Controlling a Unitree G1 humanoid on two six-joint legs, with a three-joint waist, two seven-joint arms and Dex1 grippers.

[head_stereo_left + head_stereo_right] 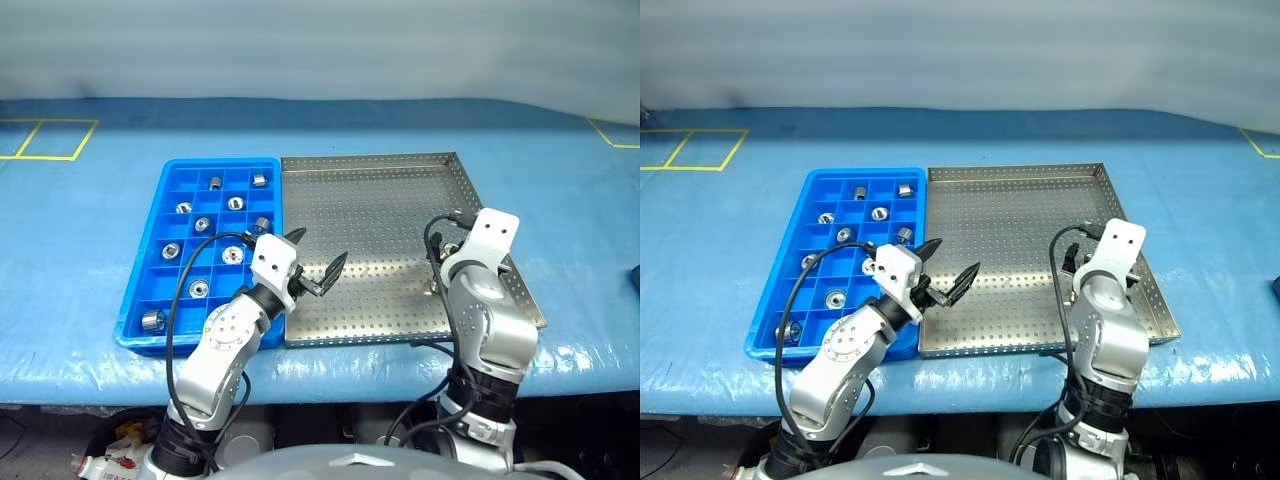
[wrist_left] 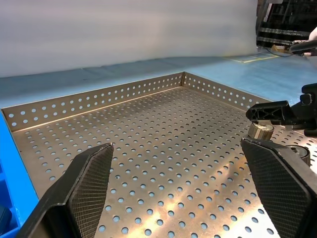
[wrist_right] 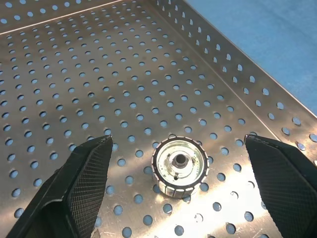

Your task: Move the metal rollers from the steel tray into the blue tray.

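The right pincer (image 3: 178, 183) stands wide, its two black fingers (image 3: 81, 183) spread to either side of one roller (image 3: 180, 168) without touching it; the roller lies flat on the steel tray (image 3: 99, 74) with its dark central hole facing up, close to the tray's perforated right rim. From the head views this pincer (image 1: 445, 255) sits low over the right part of the steel tray (image 1: 370, 230), near the right wall. The left pincer (image 1: 318, 262) is also wide and holds nothing, hovering over the left edge of the steel tray, just beside the border it shares with the blue tray (image 1: 150, 250). In its wrist view the left fingers (image 2: 84, 188) frame bare perforated floor, and beyond them the roller (image 2: 261, 131) shows under the right pincer's dark finger (image 2: 270, 111). Apart from a second roller near the first, the rest of the steel tray's floor that can be seen is bare metal. The blue tray lies touching the steel tray's left side, and other rollers (image 1: 232, 255) sit one to a compartment in it: several across the upper and middle rows, one near the front left corner (image 1: 152, 321). Both trays rest on the worktop (image 1: 80, 230), covered by a pale blue sheet, with yellow tape lines (image 1: 45, 140) marked at its far left and far right corners.
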